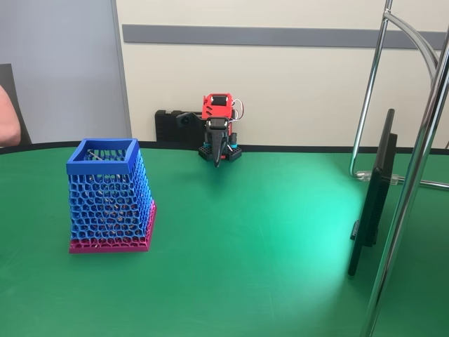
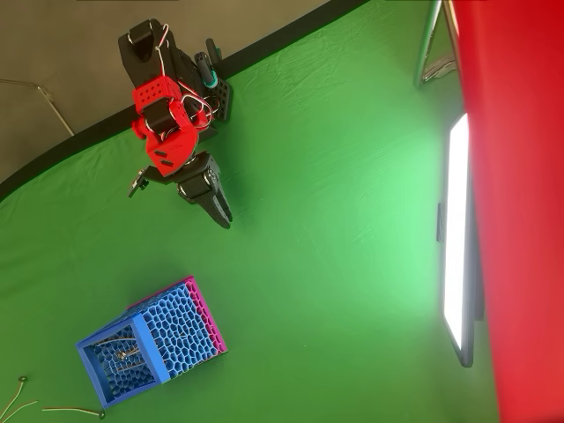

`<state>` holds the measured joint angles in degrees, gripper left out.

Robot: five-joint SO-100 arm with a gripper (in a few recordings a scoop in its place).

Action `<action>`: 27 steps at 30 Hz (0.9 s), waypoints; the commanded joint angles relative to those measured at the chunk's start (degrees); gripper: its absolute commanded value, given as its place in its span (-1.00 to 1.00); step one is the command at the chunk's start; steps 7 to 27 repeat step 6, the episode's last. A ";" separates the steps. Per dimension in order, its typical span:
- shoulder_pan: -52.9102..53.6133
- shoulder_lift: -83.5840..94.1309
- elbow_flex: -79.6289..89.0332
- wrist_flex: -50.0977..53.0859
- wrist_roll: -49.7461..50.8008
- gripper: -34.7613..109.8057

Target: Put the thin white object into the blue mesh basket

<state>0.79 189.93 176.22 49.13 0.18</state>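
Arm folded at its base near the back edge of the green surface (image 1: pixel 266 239); the tool (image 2: pixel 222 211) points down and forward, jaws part open, nothing between them. The blue mesh basket (image 1: pixel 110 196) stands upright well apart from the arm, to the left and nearer the camera in the fixed view. In the overhead view the basket (image 2: pixel 176 330) lies below and slightly left of the tool tip. The thin white object (image 2: pixel 123 351) appears to lie inside the basket: a faint pale line is visible through the open rim, also a sliver just under the rim (image 1: pixel 93 155); too thin to fix its long axis. Judgement: the stick is already in the basket, with the tool withdrawn clear of it. A few thin stick-like items (image 2: pixel 53 408) lie on the surface beyond the basket in the overhead view.
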 commanded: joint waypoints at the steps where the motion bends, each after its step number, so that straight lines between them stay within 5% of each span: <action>1: -0.26 0.53 0.44 0.35 0.26 -0.42; 27: -0.35 0.53 0.44 0.35 0.18 -0.48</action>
